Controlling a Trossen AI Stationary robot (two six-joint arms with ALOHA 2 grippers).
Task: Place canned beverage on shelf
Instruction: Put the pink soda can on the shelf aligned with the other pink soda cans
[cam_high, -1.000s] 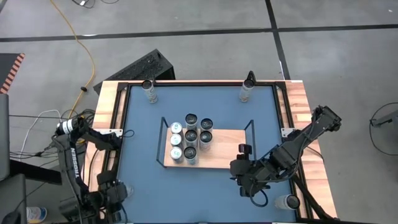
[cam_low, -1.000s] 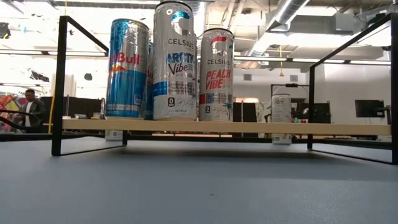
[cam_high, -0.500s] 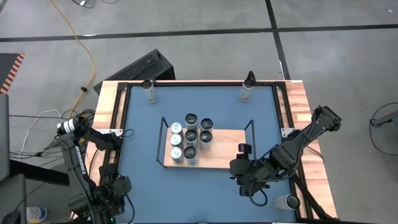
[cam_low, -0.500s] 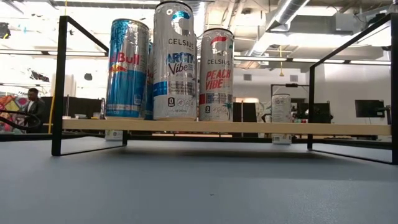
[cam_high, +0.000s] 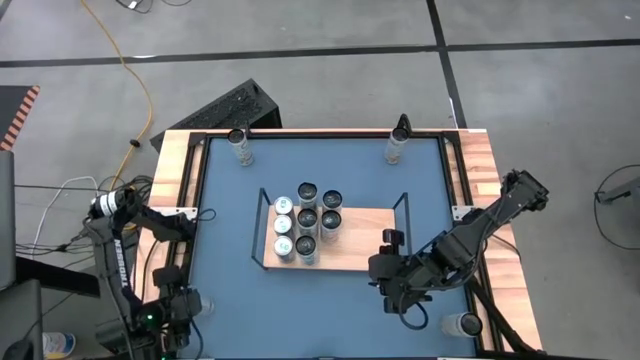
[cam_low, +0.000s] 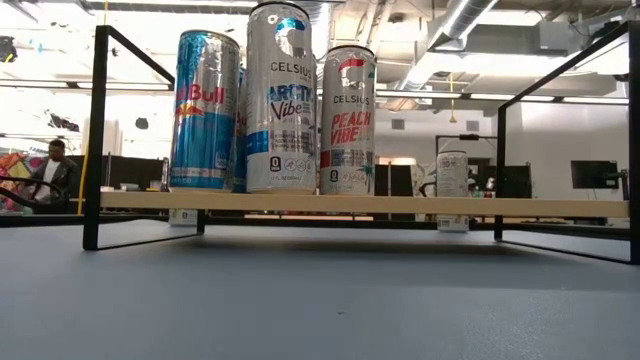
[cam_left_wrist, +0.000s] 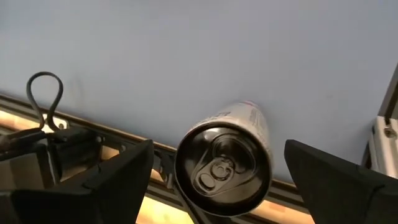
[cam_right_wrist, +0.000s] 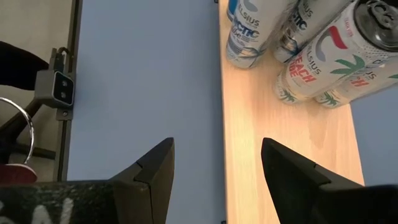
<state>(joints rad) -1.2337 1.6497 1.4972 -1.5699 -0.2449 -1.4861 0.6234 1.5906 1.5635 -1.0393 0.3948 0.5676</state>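
The can (cam_left_wrist: 224, 160) stands at the table's near-left corner, framed between the left gripper's (cam_left_wrist: 219, 180) spread fingers, apparently lined up for a grasp. The shelf (cam_high: 360, 245), mid-table, holds eight cans at its left end. The right gripper (cam_right_wrist: 214, 171), open and empty, waits over its right end.

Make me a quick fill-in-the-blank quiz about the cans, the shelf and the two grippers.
1. Seen from above, the cans stand bunched at the shelf's ___ end.
2. In the low view, the blue can reads Red ___.
3. The left gripper stands open, its fingers flanking a single ___.
4. The right gripper is open and holds ___.

Missing words: left; Bull; can; nothing
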